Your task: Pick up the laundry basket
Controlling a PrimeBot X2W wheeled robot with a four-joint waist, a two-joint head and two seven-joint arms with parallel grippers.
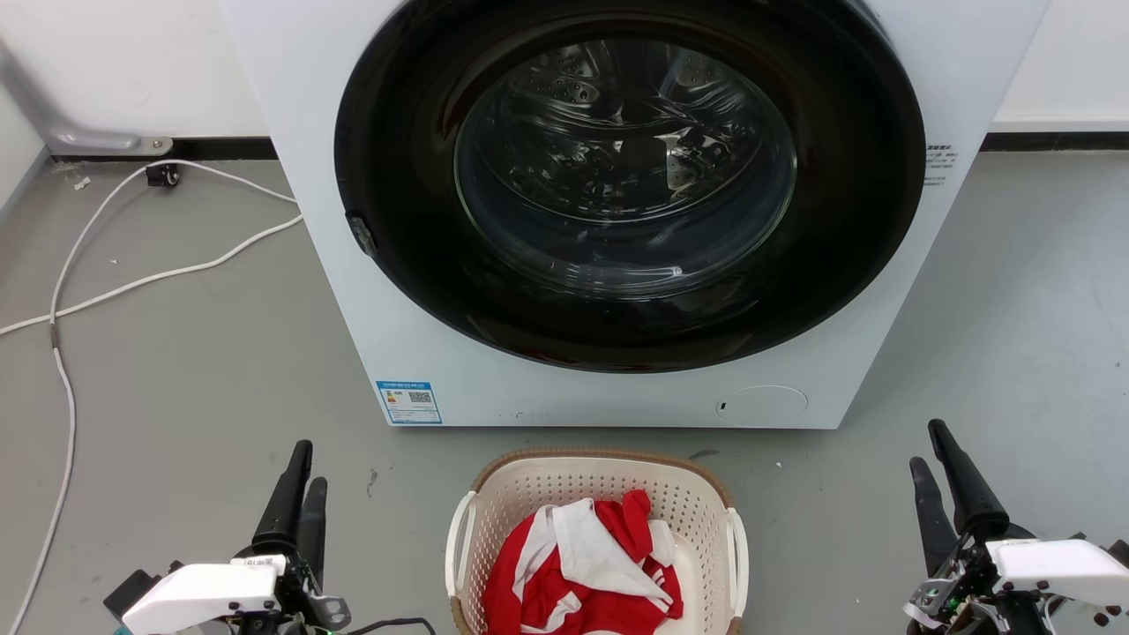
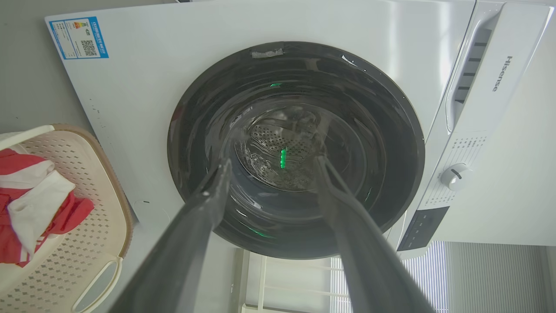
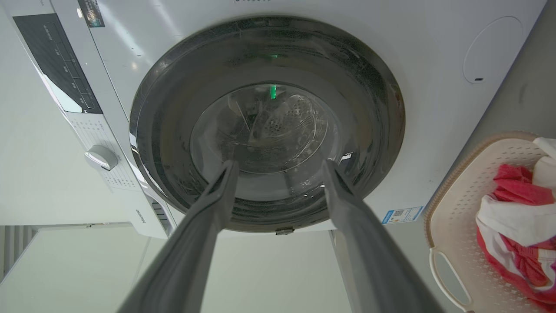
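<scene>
Because the basket (image 1: 564, 487) stands on the floor (image 1: 194, 370), the left gripper (image 1: 310, 465) and right gripper (image 1: 926, 444) flank it, jaws parted and empty, presumably to reach its handles (image 1: 458, 542).

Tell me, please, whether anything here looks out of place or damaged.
Nothing is spilled or broken. The basket stands upright before the washer, its red-and-white cloth inside. Only a white cable trails loose across the floor at the left, and a grey patch, maybe tape, sits on the door rim.
</scene>
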